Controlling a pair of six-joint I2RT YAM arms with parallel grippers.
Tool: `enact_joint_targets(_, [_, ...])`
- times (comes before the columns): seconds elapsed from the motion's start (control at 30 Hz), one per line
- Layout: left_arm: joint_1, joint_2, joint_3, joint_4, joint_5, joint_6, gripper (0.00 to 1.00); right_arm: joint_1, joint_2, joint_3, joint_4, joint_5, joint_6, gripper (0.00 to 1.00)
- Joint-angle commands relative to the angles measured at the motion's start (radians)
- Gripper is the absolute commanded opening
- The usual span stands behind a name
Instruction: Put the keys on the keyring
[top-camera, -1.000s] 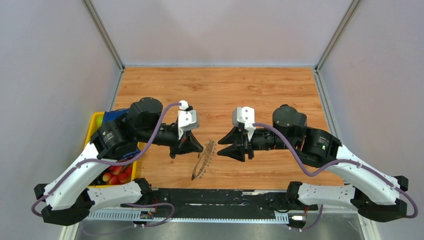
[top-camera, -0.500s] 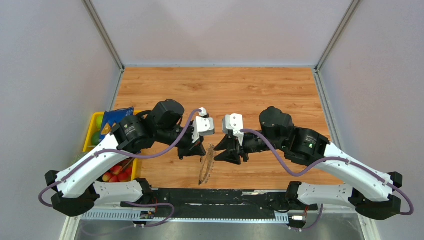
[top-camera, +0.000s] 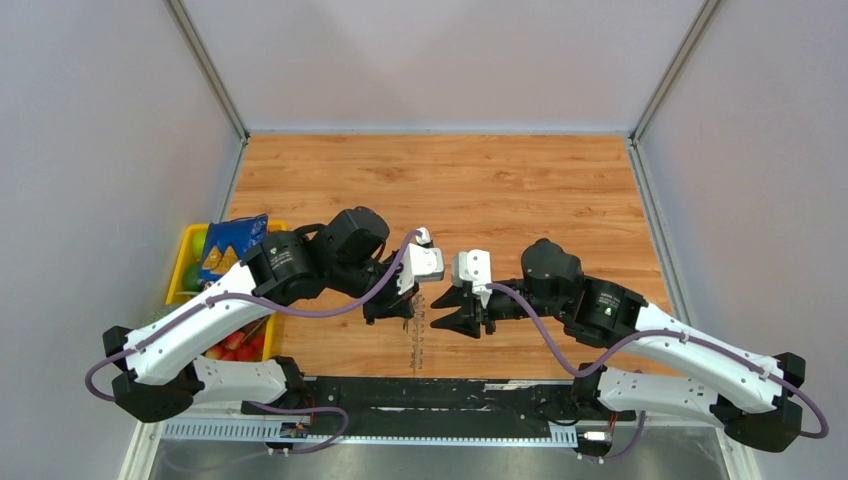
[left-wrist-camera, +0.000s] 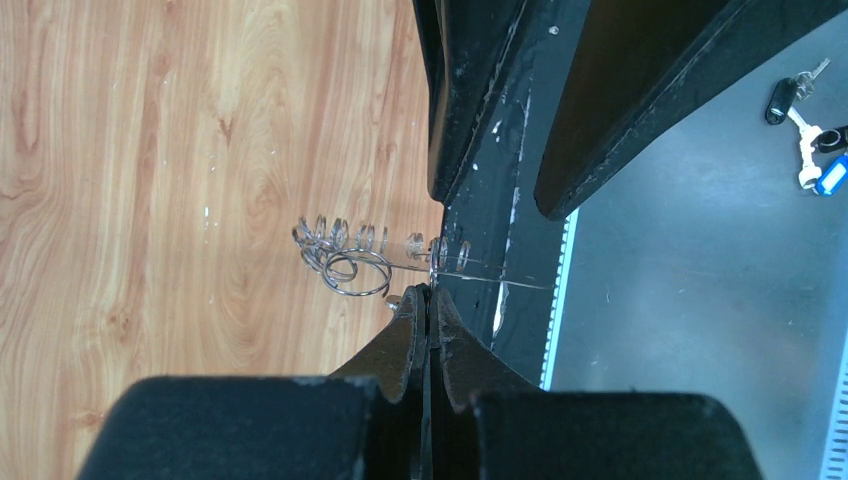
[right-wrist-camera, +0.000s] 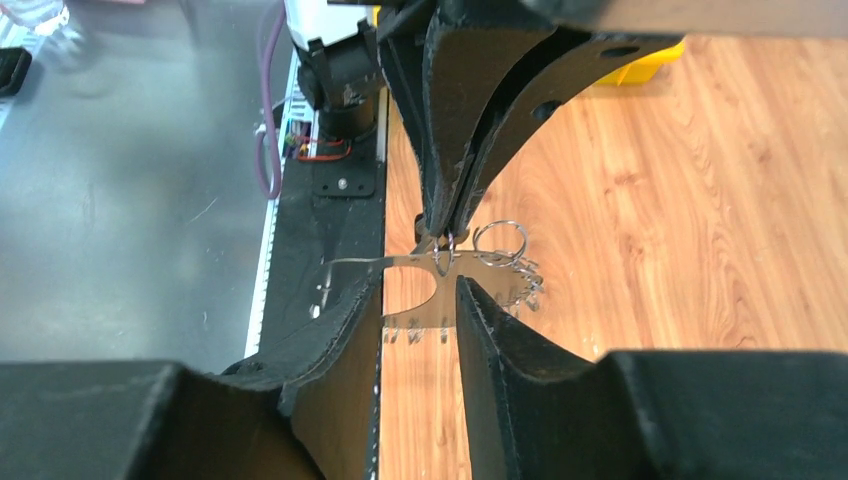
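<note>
My left gripper (top-camera: 406, 311) is shut on the rim of the keyring (top-camera: 417, 340), a thin grey metal hoop that hangs edge-on below it, near the table's front edge. In the left wrist view the shut tips (left-wrist-camera: 427, 293) pinch the wire, with the small loops (left-wrist-camera: 337, 240) to their left. My right gripper (top-camera: 440, 308) is open and empty, facing the left one. In the right wrist view its jaws (right-wrist-camera: 420, 300) are still short of the hoop's flat band (right-wrist-camera: 400, 264) just below the left fingers (right-wrist-camera: 455, 170). A black-headed key (left-wrist-camera: 781, 97) lies in a small bunch on the grey surface beyond the table.
A yellow bin (top-camera: 184, 262) with a blue packet (top-camera: 230, 245) and red fruit (top-camera: 233, 346) stands at the table's left edge. A black rail (top-camera: 430, 392) runs along the near edge. Grey walls close the sides and back.
Both arms have moved down. My left gripper has carried the keyring down and turned it edge-on. My right gripper has moved down, close to it.
</note>
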Motion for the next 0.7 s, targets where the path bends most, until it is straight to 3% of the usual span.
enact_joint_targets(0.0, [-0.013,-0.008,0.016,0.019,0.004,0.029,0.00,0.006,-0.049,-0.052,0.205,0.006,0.002,0.37])
enact_joint_targets(0.53, [-0.022,-0.046,0.016,0.029,0.042,0.034,0.00,0.006,-0.056,-0.163,0.410,-0.026,0.015,0.32])
enact_joint_targets(0.6, [-0.023,-0.050,0.017,0.031,0.047,0.035,0.00,0.005,-0.048,-0.165,0.444,-0.036,0.022,0.28])
enact_joint_targets(0.67, [-0.024,-0.052,0.019,0.033,0.049,0.036,0.00,0.005,-0.036,-0.167,0.445,-0.039,0.027,0.31])
